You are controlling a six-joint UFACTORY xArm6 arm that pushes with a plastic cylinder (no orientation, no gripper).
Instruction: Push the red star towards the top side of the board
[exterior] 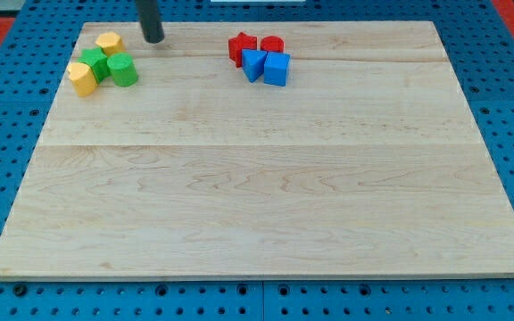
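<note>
Although the red star [242, 46] already lies far up the worktop [257, 178], our tip [153, 39], holding nothing, stands well left.

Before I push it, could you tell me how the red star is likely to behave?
The red star looks like a squat, rigid block, so it should slide rather than tip. It seems to touch the blue blocks and a red block, so they may shift too. My tip sits well to its left.
</note>
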